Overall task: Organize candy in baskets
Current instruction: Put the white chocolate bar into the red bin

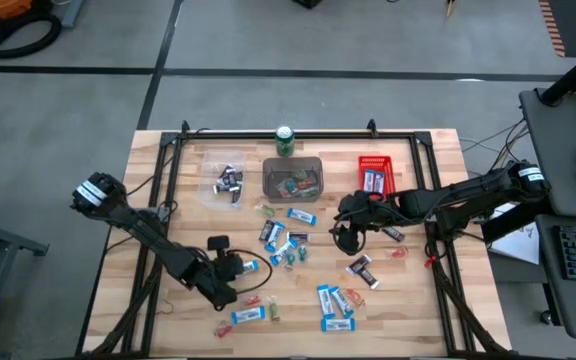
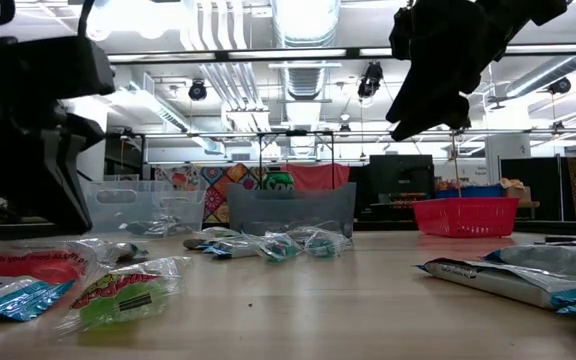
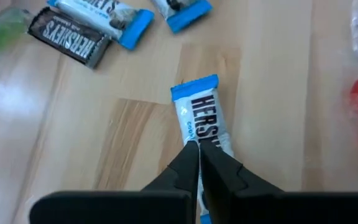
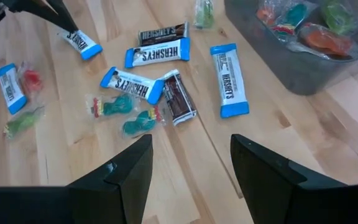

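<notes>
On the table, left jaws (image 3: 199,149): shut on nothing, just above a blue-and-white bar (image 3: 201,118).
Right jaws (image 4: 191,163): open, empty, above the candy.
Risk: wrapper may slip when I lift.

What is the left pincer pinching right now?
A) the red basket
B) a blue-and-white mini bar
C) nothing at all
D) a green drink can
C: in the left wrist view the left pincer is shut on nothing, over a blue-and-white mini bar lying on the wooden table.
</notes>
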`<control>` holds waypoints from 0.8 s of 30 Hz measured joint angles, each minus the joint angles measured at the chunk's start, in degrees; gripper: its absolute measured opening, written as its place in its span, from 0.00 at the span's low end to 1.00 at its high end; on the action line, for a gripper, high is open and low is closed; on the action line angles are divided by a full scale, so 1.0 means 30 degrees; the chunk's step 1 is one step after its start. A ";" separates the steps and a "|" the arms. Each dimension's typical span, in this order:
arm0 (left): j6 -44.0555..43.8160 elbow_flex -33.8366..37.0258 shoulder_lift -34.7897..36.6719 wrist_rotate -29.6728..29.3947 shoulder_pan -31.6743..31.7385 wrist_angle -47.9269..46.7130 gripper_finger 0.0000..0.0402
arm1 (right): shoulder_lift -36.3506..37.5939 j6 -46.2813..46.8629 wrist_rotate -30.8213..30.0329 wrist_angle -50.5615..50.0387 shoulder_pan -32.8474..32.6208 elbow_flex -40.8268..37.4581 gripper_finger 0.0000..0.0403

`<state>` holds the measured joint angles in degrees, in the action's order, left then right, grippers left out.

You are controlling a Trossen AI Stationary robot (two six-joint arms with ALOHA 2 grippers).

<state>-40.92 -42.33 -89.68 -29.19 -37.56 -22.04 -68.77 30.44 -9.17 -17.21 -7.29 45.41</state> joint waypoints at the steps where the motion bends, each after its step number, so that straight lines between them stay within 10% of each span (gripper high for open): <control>1: -0.0015 0.0000 0.0130 -0.0001 -0.0001 0.0003 0.00 | 0.0000 0.0000 -0.0007 0.0016 0.0000 0.0000 0.51; 24: -0.2341 0.0299 -0.1721 -0.0222 -0.0778 0.1023 0.46 | -0.0007 -0.0066 -0.0007 0.0565 0.0000 -0.0211 0.51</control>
<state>-47.95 -41.43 -94.84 -29.86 -39.90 -18.97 -68.79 30.24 -9.19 -15.52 -7.29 44.77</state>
